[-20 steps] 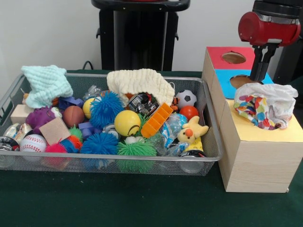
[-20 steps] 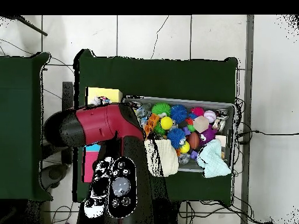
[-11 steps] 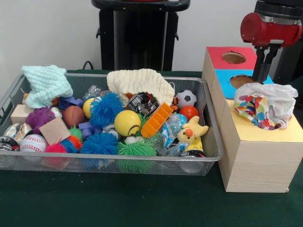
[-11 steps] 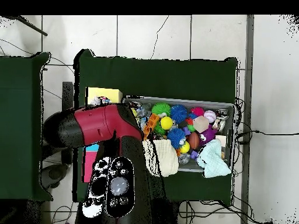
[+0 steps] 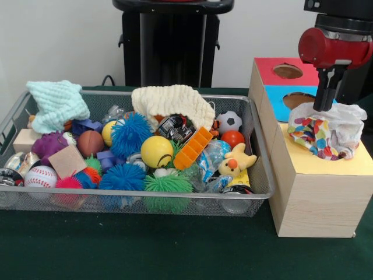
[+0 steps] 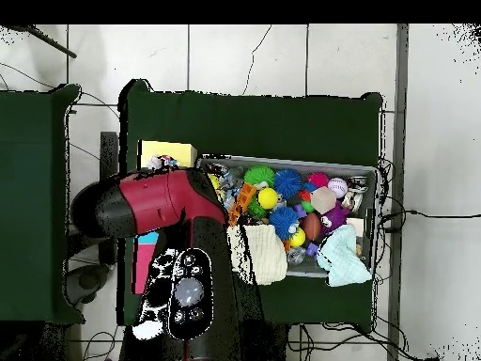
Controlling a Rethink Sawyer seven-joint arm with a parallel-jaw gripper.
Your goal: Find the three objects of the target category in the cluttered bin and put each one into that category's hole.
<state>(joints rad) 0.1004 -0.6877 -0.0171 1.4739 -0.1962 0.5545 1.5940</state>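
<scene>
Shifted slightly toward six o'clock since a second ago, the gripper (image 5: 324,105), its fingers pressed together, rests on the top edge of the patterned cloth (image 5: 327,129), bunched over the wooden box's (image 5: 315,198) yellow section, at six o'clock from them.

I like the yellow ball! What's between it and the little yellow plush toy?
In the front view, the orange ridged plastic piece and some crinkly clear plastic wrap lie between the yellow ball and the yellow plush toy.
</scene>
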